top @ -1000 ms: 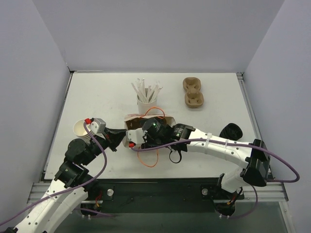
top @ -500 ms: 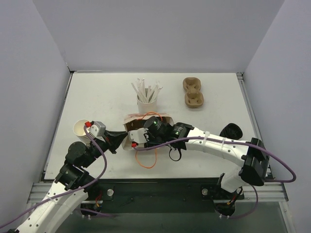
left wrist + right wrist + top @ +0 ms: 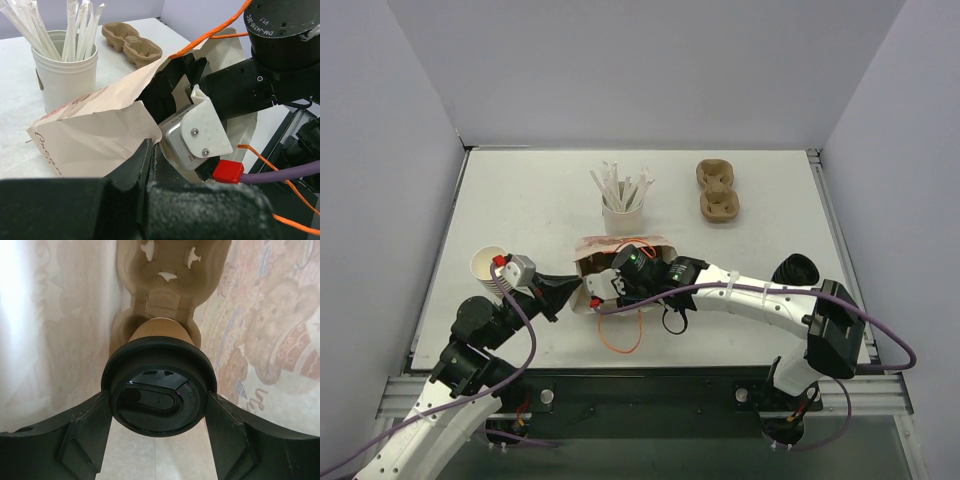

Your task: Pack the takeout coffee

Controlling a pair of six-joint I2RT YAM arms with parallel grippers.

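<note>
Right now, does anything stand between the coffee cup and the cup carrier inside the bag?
Nothing visible does. The right gripper holds the takeout coffee inside the paper bag, and the cup's base meets the near well of the pulp cup carrier. The far well is empty. Whether the cup is fully seated I cannot tell.
</note>
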